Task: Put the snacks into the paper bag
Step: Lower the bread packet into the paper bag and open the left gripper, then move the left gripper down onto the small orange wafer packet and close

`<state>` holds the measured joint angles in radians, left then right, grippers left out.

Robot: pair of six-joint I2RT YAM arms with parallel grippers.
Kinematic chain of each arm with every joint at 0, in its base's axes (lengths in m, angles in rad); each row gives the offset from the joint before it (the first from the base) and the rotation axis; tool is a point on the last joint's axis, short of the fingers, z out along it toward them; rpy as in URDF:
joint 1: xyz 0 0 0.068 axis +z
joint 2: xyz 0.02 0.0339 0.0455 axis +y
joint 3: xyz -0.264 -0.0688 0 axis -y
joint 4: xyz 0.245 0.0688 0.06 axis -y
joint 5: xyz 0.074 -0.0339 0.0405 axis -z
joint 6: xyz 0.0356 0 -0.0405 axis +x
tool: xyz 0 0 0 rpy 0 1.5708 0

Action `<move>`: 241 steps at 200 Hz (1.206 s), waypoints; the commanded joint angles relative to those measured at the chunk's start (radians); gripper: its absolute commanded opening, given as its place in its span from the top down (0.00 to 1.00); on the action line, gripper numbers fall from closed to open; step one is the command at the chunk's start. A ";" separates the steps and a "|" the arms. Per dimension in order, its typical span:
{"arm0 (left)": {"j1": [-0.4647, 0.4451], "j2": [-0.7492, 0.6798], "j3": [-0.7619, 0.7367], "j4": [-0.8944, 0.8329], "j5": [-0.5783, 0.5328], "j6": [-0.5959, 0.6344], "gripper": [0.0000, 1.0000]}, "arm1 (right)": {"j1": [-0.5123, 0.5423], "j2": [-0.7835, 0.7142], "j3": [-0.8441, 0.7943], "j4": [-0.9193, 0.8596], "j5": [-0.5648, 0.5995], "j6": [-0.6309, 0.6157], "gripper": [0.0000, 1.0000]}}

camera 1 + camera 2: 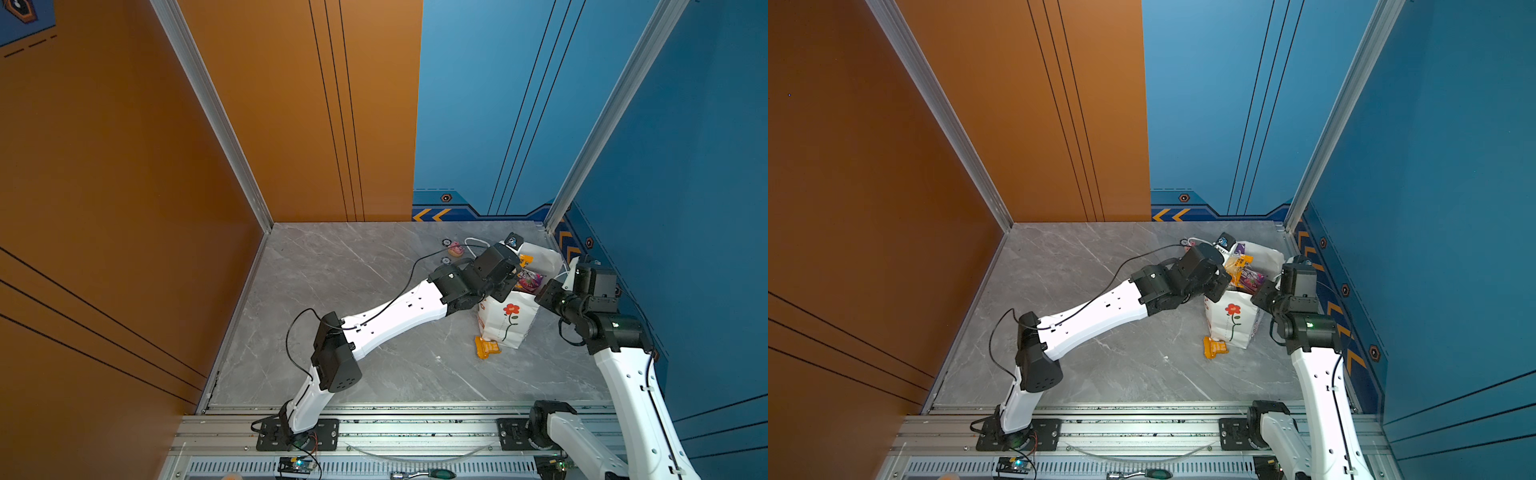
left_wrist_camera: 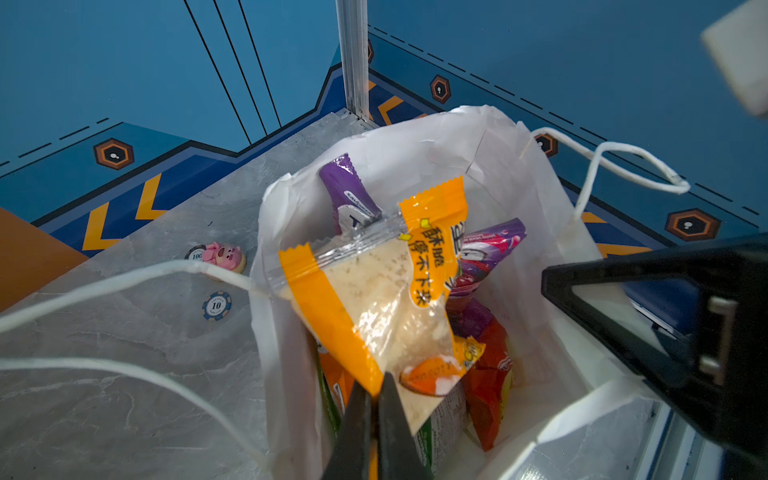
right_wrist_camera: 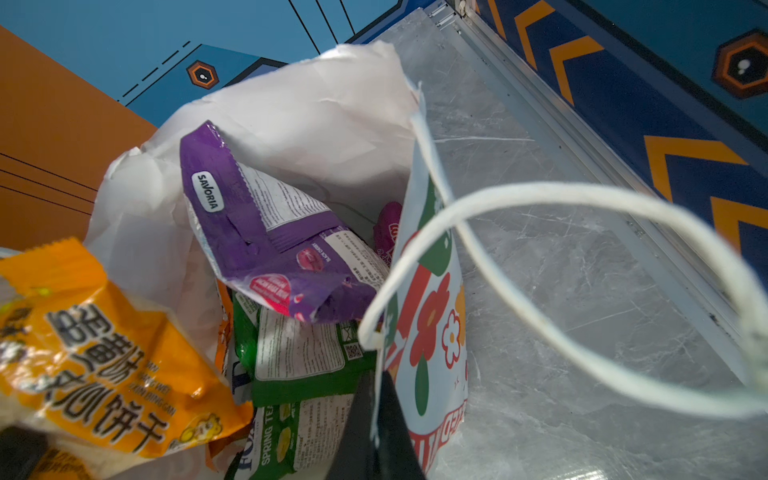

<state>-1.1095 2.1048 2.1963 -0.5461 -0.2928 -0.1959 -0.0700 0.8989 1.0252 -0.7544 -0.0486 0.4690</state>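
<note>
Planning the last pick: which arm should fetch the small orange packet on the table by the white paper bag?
Left, probably: right jaws pinch the white paper bag's rim. Left jaws hold an orange-and-clear packet over the mouth, free once dropped; the small orange packet lies at the bag's left.

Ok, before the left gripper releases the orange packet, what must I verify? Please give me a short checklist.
1. The left gripper is shut on the orange packet: ok.
2. The orange packet hangs over the open mouth of the paper bag: ok.
3. The right gripper is shut on the bag's rim: ok.
4. The bag stands upright: ok.
5. Room inside for another packet: cannot tell; packets are piled high.
6. All snacks are off the table: not ok; a small orange packet lies beside the bag.
</note>
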 commanded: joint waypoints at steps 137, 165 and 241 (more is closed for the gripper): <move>-0.012 -0.050 0.008 -0.045 -0.033 0.026 0.60 | 0.008 -0.011 -0.004 -0.013 0.009 -0.010 1.00; -0.015 -0.164 -0.143 0.028 -0.042 0.013 0.52 | 0.007 -0.012 -0.005 -0.014 0.010 -0.012 1.00; 0.000 -0.494 -0.626 0.179 -0.123 -0.101 0.28 | 0.006 -0.012 -0.004 -0.014 0.009 -0.010 1.00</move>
<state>-1.1149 1.6764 1.7111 -0.4366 -0.3618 -0.2138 -0.0700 0.8989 1.0252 -0.7547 -0.0486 0.4686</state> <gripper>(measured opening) 0.690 0.046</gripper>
